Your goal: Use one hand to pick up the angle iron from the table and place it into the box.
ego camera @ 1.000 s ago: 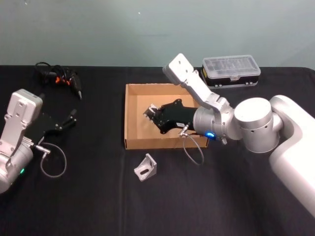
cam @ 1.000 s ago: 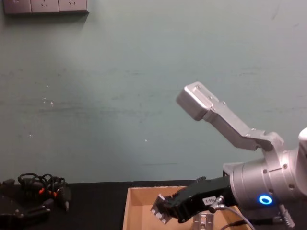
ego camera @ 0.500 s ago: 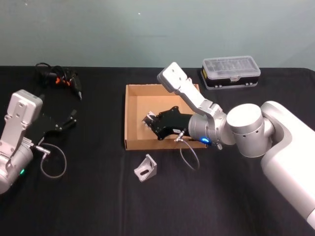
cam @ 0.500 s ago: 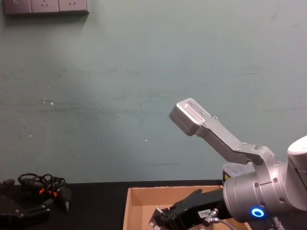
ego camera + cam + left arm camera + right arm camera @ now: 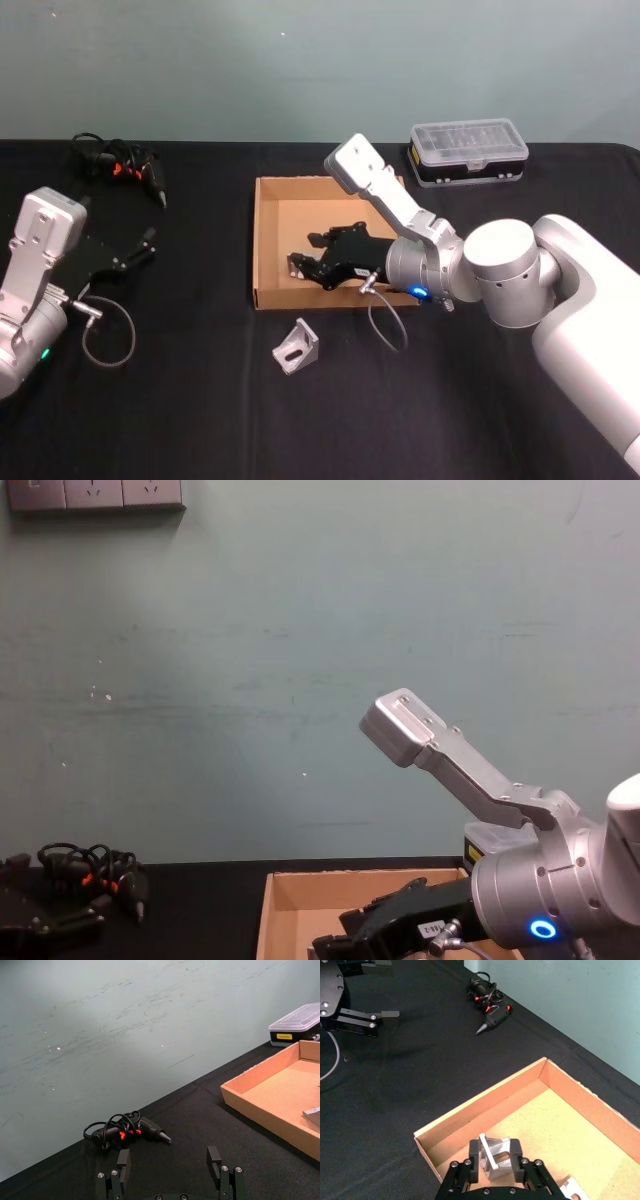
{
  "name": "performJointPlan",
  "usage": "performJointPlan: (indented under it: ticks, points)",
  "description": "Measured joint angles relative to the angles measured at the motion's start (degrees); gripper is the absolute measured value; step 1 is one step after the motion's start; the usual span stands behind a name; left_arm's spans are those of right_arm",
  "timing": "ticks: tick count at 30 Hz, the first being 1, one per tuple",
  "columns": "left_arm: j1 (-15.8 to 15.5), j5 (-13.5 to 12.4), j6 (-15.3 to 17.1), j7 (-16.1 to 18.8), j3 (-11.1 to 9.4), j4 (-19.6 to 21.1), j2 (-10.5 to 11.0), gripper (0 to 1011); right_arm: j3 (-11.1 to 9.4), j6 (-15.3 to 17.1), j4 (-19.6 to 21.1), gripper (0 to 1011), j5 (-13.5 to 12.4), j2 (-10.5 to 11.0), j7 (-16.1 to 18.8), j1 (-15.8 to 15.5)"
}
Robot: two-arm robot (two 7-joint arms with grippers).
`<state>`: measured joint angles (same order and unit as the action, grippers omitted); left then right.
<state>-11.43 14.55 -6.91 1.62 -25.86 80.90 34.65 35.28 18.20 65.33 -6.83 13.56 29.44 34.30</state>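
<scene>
right tool (image 5: pixel 300 263) | lower; nearer box (image 5: pixel 258 240) front | releasing angle iron (image 5: pixel 493 1158)

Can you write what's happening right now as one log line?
right gripper: releasing angle iron in box | second angle iron: on table | left gripper: parked, open

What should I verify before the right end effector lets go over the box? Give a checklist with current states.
1. Grip: right end effector no longer shut on the angle iron: already opening.
2. The angle iron being released is inside the walls of the box, by the right wrist view: ok.
3. Low enough for a gentle release: ok.
4. Everything boxed: not ok; the loose angle iron lies on the table in front of the box.
5. Parked left end effector open, apart from the box: ok.
</scene>
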Motion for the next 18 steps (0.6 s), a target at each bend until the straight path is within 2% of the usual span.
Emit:
performJointPlan:
  ticks: [3, 5, 6, 11, 18]
  points:
    - [0.0, 0.0, 0.0, 0.0, 0.0, 0.0, 0.0, 1000, -0.5, -0.3, 0.5, 450, 0.0, 0.1, 0.0, -0.4]
    - [0.0, 0.0, 0.0, 0.0, 0.0, 0.0, 0.0, 1000, -0.8, -0.5, 0.7, 560, -0.1, 0.1, 0.0, -0.5]
    - [0.0, 0.0, 0.0, 0.0, 0.0, 0.0, 0.0, 1000, -0.9, -0.5, 0.8, 560, -0.1, 0.2, 0.0, -0.6]
    - [0.0, 0.0, 0.0, 0.0, 0.0, 0.0, 0.0, 1000, -1.9, -0.6, 2.4, 711, -0.4, 0.5, -0.9, -1.4]
    - [0.0, 0.0, 0.0, 0.0, 0.0, 0.0, 0.0, 1000, -4.4, 0.5, 8.4, 917, -1.4, 2.0, -3.1, -4.4]
